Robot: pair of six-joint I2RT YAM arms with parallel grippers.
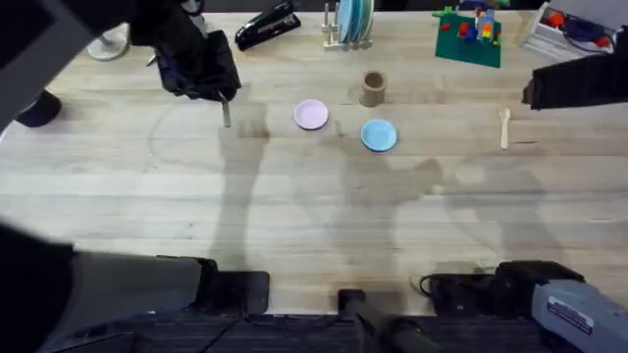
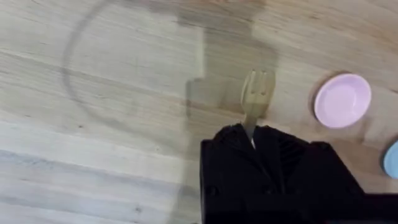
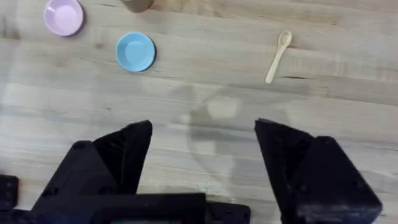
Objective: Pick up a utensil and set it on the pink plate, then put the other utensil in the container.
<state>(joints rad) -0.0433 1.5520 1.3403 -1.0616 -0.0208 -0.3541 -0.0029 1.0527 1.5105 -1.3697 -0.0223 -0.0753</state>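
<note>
Fork (image 2: 256, 94) pinched in left claw (image 2: 252, 134), above table; right claw (image 3: 202, 143) wide open, empty.

I read the surface as a pale wooden plank table (image 1: 294, 216). Resting on it: small round pink plate (image 1: 311, 115), just beside it a round light blue plate (image 1: 379, 134), short brown cylindrical container (image 1: 373, 88) behind both. Pale wooden spoon (image 1: 504, 127) lies well apart toward the right. White plate rack (image 1: 349, 27), black stapler (image 1: 267, 26), green brick baseplate (image 1: 469, 37) along the far edge.
</note>
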